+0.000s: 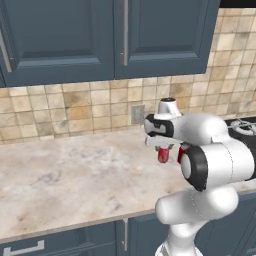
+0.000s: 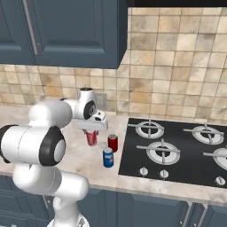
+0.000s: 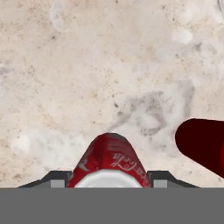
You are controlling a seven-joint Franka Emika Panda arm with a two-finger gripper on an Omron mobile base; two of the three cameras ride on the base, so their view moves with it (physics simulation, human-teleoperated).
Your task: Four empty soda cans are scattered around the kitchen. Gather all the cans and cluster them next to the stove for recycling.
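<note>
My gripper (image 2: 91, 131) points down over the counter, shut on an upright red can (image 2: 91, 138) a little left of the stove (image 2: 177, 153). In the hand view this red can (image 3: 109, 162) sits between my two dark fingertips (image 3: 56, 178). I cannot tell whether its base touches the counter. Just right of it stands a second red can (image 2: 113, 142), close to the cooktop's left edge, with a blue can (image 2: 107, 157) in front of that one. The left base view shows the gripper (image 1: 162, 148) on the held red can (image 1: 163, 155), with the second red can (image 1: 180, 153) half hidden behind my arm.
The marble counter (image 1: 75, 175) stretches off to the left. A tiled backsplash with a wall outlet (image 1: 137, 114) rises behind, and dark blue cabinets (image 1: 65, 40) hang overhead. The stove's knobs (image 2: 143, 171) line its front edge. My own elbow (image 1: 215, 165) blocks part of the left base view.
</note>
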